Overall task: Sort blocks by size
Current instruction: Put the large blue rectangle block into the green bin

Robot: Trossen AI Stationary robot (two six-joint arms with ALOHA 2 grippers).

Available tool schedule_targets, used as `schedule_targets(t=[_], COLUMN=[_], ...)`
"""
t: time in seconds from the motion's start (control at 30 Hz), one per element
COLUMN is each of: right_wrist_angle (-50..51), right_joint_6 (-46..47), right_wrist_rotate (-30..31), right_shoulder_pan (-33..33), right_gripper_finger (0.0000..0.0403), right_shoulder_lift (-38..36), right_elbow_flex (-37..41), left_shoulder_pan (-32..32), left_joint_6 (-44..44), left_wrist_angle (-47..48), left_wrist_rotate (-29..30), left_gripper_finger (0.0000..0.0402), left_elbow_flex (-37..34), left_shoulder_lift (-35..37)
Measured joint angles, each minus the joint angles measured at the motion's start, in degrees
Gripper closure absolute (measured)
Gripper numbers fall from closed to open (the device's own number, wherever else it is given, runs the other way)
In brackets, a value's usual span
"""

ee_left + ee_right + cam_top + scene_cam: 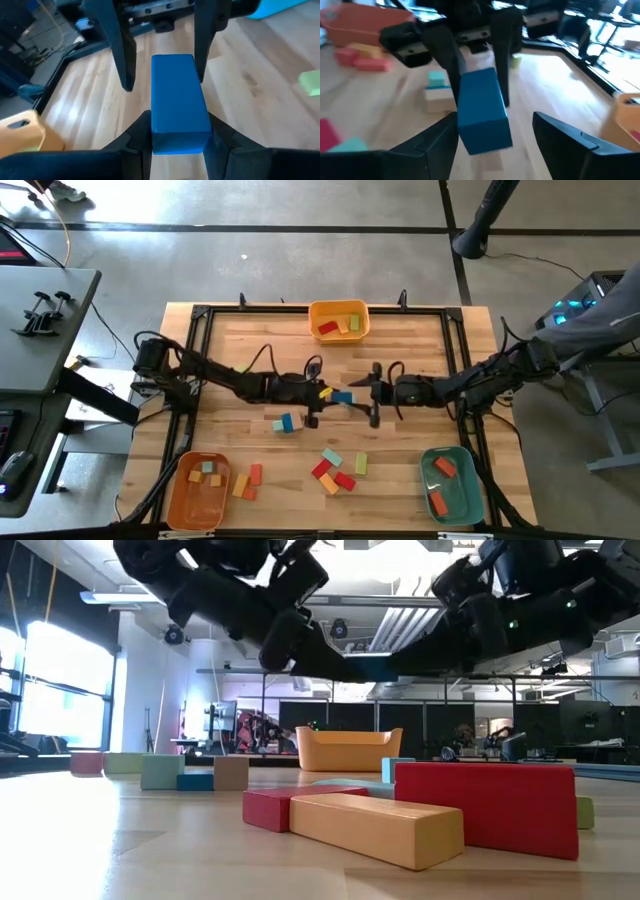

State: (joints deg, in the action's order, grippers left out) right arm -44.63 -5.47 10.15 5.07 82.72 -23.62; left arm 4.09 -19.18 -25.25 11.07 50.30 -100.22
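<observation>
Wooden slat tabletop inside a black frame, bins at the edges. Mid-table, a blue rectangular block (179, 100), smooth, long, flat-ended, hangs above the boards between both arms. Left gripper (177, 137) is clamped on one end of it, fingers pressing both long sides. Right gripper (495, 135) faces it, fingers spread wide around the other end; apparently not touching, though the angle is poor.

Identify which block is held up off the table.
The blue block, gripped in the left pincer mid-table; all the others lie on the wood or in bins.
</observation>
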Motion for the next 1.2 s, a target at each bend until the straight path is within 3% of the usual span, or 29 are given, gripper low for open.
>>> schedule_targets(t=[0.17,0.4,0.57,0.7,0.83,1.07,1.2], right_wrist_angle=[-0.3,2.9,11.5,28.9,56.5,103.2,117.3], right_joint_6=[0.0,-0.1,-0.8,1.4,10.1,38.2,61.9], right_wrist_rotate=[-2.9,-3.4,-0.8,8.1,9.8,8.4,3.2], right_shoulder_pan=[-0.1,-0.1,0.4,2.4,5.7,18.5,28.1], right_gripper_finger=[0.0173,0.0272,0.0273,0.0273,0.0273,0.0273,0.0273], right_shoulder_lift=[0.0,0.0,0.0,-0.8,-3.0,-3.0,-3.1], right_elbow_flex=[0.0,-2.9,-7.4,-12.5,-20.8,-38.9,-47.0], left_shoulder_pan=[0.6,0.4,0.4,0.6,0.4,0.1,0.0], left_joint_6=[0.0,1.6,1.5,1.6,3.5,6.2,6.7], left_wrist_angle=[-1.2,-1.8,-1.7,4.2,10.6,13.6,13.7], left_wrist_rotate=[0.0,0.1,2.8,10.1,15.0,15.4,15.4], left_gripper_finger=[0.0291,0.025,0.0237,0.0229,0.0226,0.0225,0.0225], left_elbow_flex=[0.0,0.0,0.0,0.0,0.0,0.0,0.0], left_shoulder_lift=[0.0,0.0,0.0,1.4,2.9,3.2,3.2])
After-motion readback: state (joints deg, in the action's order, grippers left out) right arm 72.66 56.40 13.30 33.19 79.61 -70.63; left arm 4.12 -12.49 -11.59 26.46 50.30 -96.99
